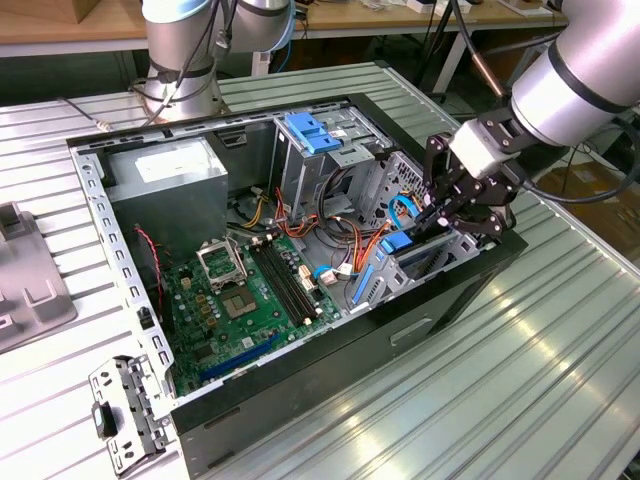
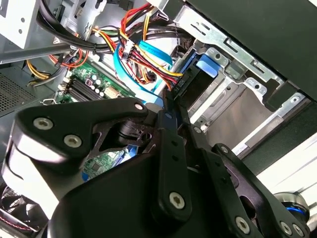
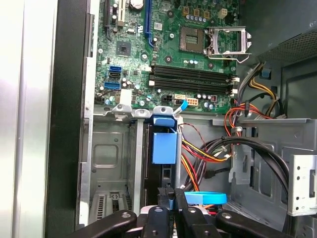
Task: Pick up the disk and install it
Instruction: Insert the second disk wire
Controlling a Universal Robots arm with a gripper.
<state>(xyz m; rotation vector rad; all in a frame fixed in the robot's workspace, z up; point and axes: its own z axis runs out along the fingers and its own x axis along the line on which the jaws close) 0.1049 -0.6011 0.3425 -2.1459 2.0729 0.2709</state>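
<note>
The disk [image 3: 164,148] stands on edge in the lower drive bay at the front of the open computer case [image 1: 300,380]. Its blue side rail [image 2: 205,65] faces out of the slot. In the exterior view the disk [image 1: 399,242] sits low in the bay at the case's right end, with my gripper [image 1: 438,212] right above it. My gripper [image 3: 171,210] reaches into the bay with its black fingers [image 2: 168,144] drawn close together on the disk's near end. Most of the disk's body is hidden by the bay walls.
Orange, red and black cables [image 3: 208,153] hang beside the bay. The green motherboard [image 1: 240,300] lies on the case floor, with the grey power-supply box [image 1: 165,175] behind it. A metal cage with a blue latch [image 1: 312,133] stands at the back. A loose bracket [image 1: 125,410] lies on the table.
</note>
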